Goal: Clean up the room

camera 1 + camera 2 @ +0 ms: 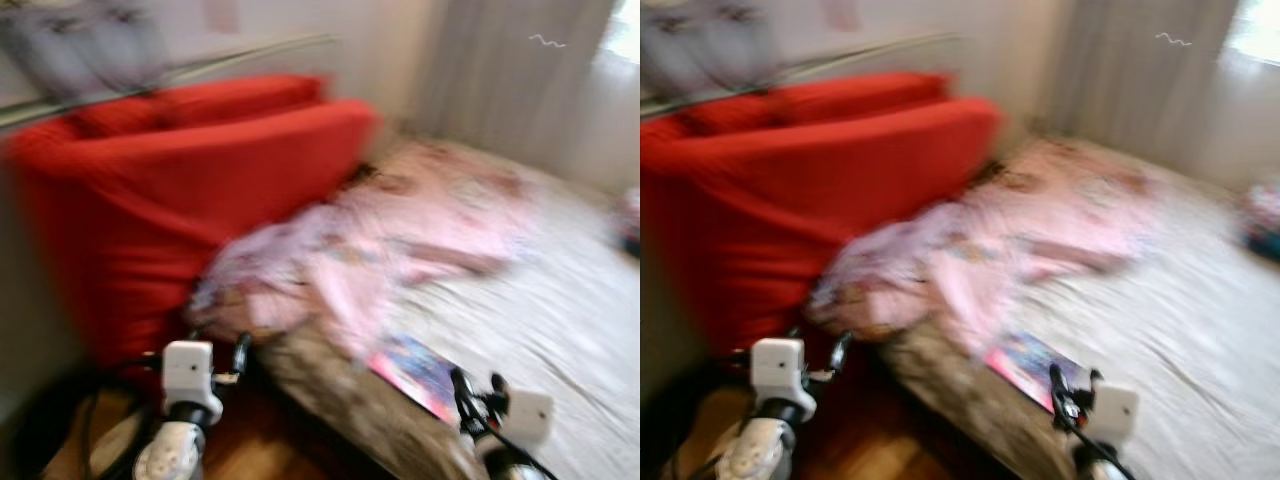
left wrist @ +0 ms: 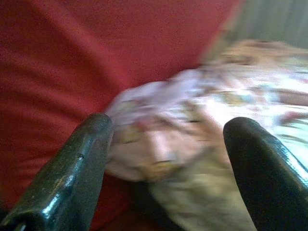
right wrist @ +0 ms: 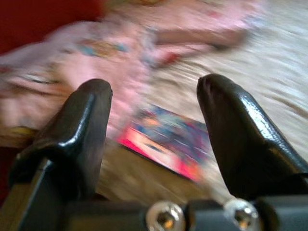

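**A:** Start with the head cameras. What do they give that the wrists don't?

**B:** The whole room, though blurred. A red sofa [image 1: 190,190] stands against the bed [image 1: 560,320], and grey curtains [image 1: 520,70] hang behind the bed's far end. A crumpled pink quilt [image 1: 380,245] spreads over the bed from the sofa side toward its middle. A colourful book [image 1: 415,372] lies flat on the bed near the near edge, just below the quilt's lower fold. Some dark and pink thing [image 1: 630,222] sits at the bed's far right edge; I cannot tell what it is. Wooden floor [image 1: 260,440] shows between the sofa and the bed's foot.

**A:** And the arms?

**B:** The left gripper [image 1: 235,360] hangs over the floor beside the bed's corner, close to the sofa. The right gripper [image 1: 478,392] is at the bed's near edge, just beside the book and apart from it.

**A:** Left wrist camera?

**B:** Its two black fingers [image 2: 72,168] are spread wide with nothing between them. Past them lies the quilt's bunched end, with the sofa's red side next to it and the bed's corner beneath.

**A:** Right wrist?

**B:** Fingers [image 3: 77,130] also wide apart, gripping nothing. The book lies on the bed straight ahead between them, untouched, with the quilt just beyond it. Nothing lies between claw and book.
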Robot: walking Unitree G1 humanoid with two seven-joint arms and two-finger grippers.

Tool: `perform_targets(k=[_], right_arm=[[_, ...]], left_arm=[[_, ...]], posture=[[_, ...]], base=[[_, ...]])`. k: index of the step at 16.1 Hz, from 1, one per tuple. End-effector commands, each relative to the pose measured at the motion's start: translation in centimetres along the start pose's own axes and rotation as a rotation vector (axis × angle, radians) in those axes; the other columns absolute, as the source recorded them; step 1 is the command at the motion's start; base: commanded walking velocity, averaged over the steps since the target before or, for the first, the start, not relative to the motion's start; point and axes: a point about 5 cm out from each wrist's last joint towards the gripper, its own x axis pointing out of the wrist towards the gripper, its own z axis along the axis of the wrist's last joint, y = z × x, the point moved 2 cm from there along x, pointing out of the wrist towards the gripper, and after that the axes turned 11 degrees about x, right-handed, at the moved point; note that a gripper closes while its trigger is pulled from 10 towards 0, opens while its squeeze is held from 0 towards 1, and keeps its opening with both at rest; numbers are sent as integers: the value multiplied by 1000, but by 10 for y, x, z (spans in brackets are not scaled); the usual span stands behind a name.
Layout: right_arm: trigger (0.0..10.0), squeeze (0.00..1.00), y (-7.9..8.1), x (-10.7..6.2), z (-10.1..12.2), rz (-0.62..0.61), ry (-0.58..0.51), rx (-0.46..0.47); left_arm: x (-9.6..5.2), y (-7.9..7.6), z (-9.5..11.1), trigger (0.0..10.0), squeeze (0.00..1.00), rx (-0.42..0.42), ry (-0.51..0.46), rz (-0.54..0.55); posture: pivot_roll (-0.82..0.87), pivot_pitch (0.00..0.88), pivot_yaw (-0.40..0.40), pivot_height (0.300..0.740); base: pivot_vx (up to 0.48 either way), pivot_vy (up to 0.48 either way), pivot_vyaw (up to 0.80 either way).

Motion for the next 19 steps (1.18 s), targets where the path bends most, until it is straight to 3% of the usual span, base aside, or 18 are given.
perform_targets(k=[1, 4, 10, 14, 19], right_arm=[[10000, 0, 5, 0, 0, 16, -4, 4], [10000, 0, 3, 0, -1, 5, 6, 12], [10000, 0, 4, 0, -2, 5, 14, 16], [10000, 0, 4, 0, -3, 2, 14, 12], [10000, 0, 4, 1, 0, 10, -4, 4]], left_arm=[[0, 4, -1, 10000, 0, 1, 5, 16], [-1, 4, 0, 10000, 0, 1, 6, 15], [0, 4, 0, 10000, 0, -1, 6, 10], [0, 2, 1, 10000, 0, -4, -3, 5], [0, 2, 1, 10000, 0, -10, -2, 7]], posture=[[18, 0, -37, 740], [18, 0, -35, 740], [21, 0, -33, 740], [23, 0, -34, 740], [22, 0, -35, 740]], base=[[300, 0, 0], [301, 0, 0], [278, 0, -749], [0, 0, -689], [0, 0, 0]])
